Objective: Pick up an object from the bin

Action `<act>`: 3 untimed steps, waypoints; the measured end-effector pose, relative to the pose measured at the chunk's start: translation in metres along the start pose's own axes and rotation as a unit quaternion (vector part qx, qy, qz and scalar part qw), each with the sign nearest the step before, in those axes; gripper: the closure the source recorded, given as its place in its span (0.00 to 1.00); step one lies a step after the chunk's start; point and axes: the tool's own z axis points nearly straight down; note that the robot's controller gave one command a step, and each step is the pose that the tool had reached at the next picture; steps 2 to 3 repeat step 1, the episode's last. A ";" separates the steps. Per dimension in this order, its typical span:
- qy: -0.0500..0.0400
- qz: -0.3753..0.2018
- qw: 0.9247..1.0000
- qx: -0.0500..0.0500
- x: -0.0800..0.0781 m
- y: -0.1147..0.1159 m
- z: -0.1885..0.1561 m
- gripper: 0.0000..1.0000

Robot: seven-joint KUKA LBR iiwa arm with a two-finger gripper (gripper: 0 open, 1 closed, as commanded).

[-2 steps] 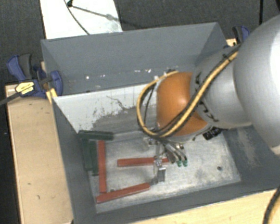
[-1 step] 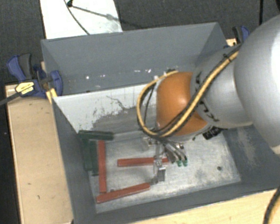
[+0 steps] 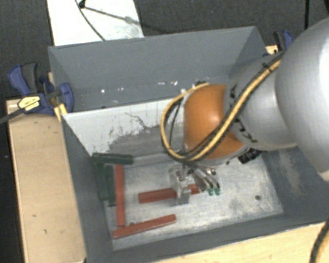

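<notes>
grey sheet metal, scuffed pale along the floor, forms the sloping-walled bin (image 3: 142,69), and only a few loose things lie in it, spread flat and not heaped. the metal two-finger gripper (image 3: 188,191) is down near the floor at the middle of the bin, right at the right-hand end of a short red-brown flat bar (image 3: 156,195) that lies crosswise. coming in at the bar's end like this would suit a pinch across its narrow width, and judging by that position the bar is the likely thing to be picked.

whether the gripper is spread, pressed together or already pinching the bar cannot be told, because the rounded orange wrist cover (image 3: 207,118) and its looped yellow and black cables (image 3: 170,127) hang over it, and the bar's right end is lost under the metal parts.

a small green piece (image 3: 214,192) sits just beside the gripper on its right; what it is cannot be made out. well to the left, a second red-brown bar (image 3: 120,193) lies lengthwise against a dark green block (image 3: 105,181), and a third red-brown bar (image 3: 143,226) rests along the front wall.
</notes>
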 end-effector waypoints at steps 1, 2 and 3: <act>-0.003 -0.003 1.000 -0.001 -0.002 0.000 -0.043 1.00; -0.003 -0.003 1.000 -0.001 -0.002 0.000 -0.043 1.00; -0.003 -0.003 1.000 -0.001 -0.002 0.000 -0.043 1.00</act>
